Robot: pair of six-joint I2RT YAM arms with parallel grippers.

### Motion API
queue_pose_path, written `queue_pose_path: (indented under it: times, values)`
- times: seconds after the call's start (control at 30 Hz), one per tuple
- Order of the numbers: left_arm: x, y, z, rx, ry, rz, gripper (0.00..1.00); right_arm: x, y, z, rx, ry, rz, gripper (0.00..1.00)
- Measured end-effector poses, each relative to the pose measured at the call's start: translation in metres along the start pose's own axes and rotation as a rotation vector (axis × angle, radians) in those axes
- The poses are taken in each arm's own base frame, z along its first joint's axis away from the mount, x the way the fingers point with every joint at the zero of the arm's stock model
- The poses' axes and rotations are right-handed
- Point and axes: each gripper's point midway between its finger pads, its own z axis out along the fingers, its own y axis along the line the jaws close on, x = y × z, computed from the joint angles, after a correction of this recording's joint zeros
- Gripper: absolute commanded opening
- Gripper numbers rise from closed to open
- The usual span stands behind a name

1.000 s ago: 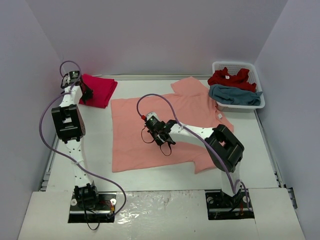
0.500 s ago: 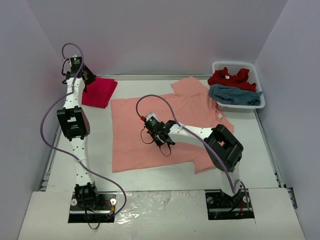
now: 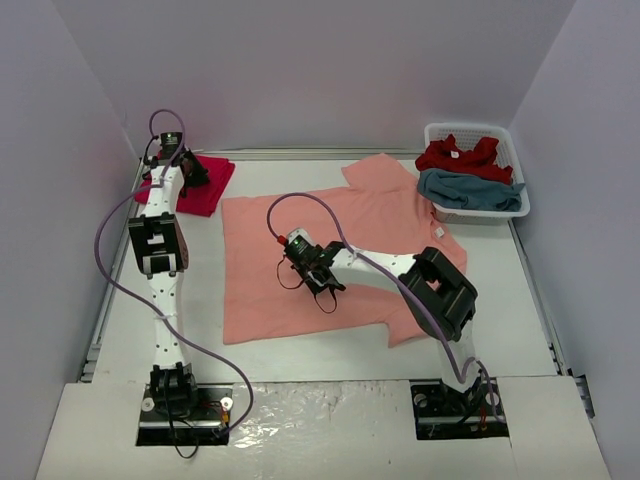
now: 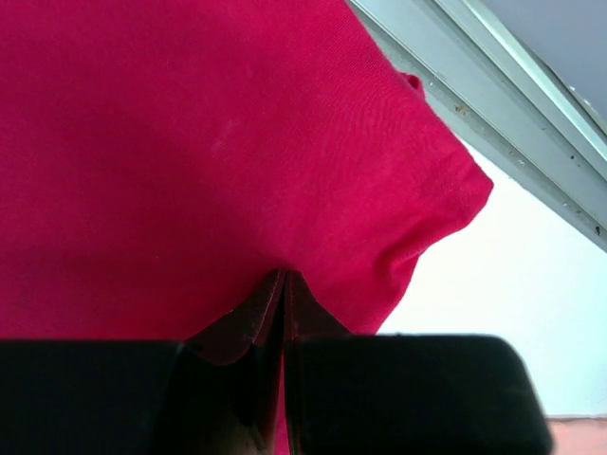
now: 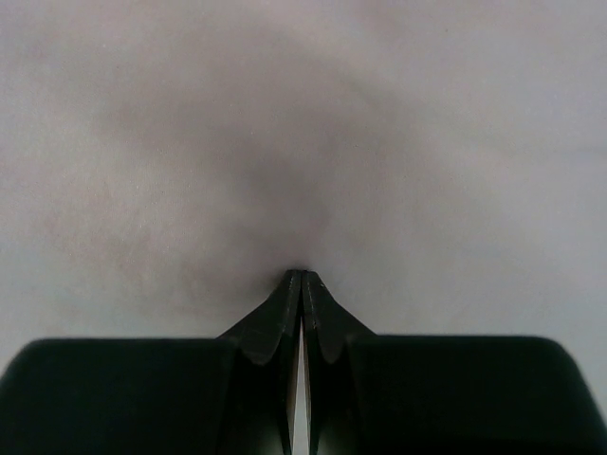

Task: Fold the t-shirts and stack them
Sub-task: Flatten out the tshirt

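Note:
A salmon-orange t-shirt [image 3: 370, 215] lies spread flat in the middle of the table. My right gripper [image 3: 315, 278] stands on its left-centre part, jaws shut, tips [image 5: 302, 275] pressed on the pale cloth [image 5: 303, 133]. A crimson t-shirt [image 3: 214, 180] lies folded at the far left corner. My left gripper [image 3: 192, 176] is over it, jaws shut, tips [image 4: 285, 275] touching the crimson cloth [image 4: 190, 142]; I see no cloth between the jaws. Another crimson t-shirt [image 3: 460, 157] and a teal-blue one [image 3: 470, 190] lie crumpled in the basket.
A white slotted basket [image 3: 512, 135] stands at the back right. A grey metal rail [image 4: 493, 66] runs along the table's far edge behind the folded shirt. Walls close in the table on three sides. Bare white table [image 3: 190, 290] lies left of the salmon shirt.
My left gripper has moved right from the corner onto the folded crimson shirt. My right gripper has barely moved on the salmon shirt.

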Motion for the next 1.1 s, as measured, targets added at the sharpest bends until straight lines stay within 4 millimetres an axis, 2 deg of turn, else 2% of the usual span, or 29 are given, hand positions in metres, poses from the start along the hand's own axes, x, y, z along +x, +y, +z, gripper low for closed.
queue_pose_path:
  times: [0.37,0.67,1.1]
  values:
    - [0.002,-0.009,0.016,0.068,0.000,-0.028,0.02,0.000,0.004,-0.001,0.003,0.004,-0.008,0.00]
    - [-0.003,-0.014,0.020,0.090,-0.020,-0.051,0.02,0.001,0.012,-0.003,0.002,0.001,-0.026,0.00]
    - [-0.014,-0.005,0.022,0.075,-0.058,-0.058,0.02,0.002,0.014,-0.003,0.010,0.009,-0.033,0.00]
